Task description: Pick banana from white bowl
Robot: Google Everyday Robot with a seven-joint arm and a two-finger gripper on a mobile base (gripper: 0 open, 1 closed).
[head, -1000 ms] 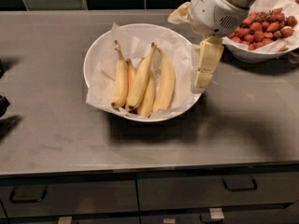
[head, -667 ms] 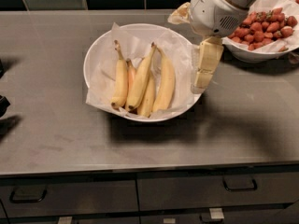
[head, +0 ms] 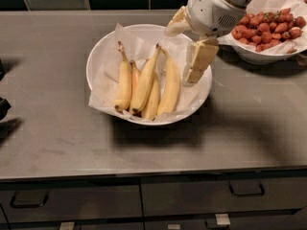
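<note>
Several bananas lie packed in the white bowl [head: 100, 54]; the banana [head: 145, 83], the longest, rests mid-pile with its stem toward the far rim. Light, soft and easily bruised, it likely wants a gentle pinch across its middle. The gripper [head: 181, 54] hovers over the bowl's right side, spread wide and empty.

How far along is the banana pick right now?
Done: the gripper has reached the right side of the white bowl. In hand: the approach; it hangs right of the fruit, holding nothing. Left: the banana lies among the other bananas, so close in, grasp and lift.
</note>
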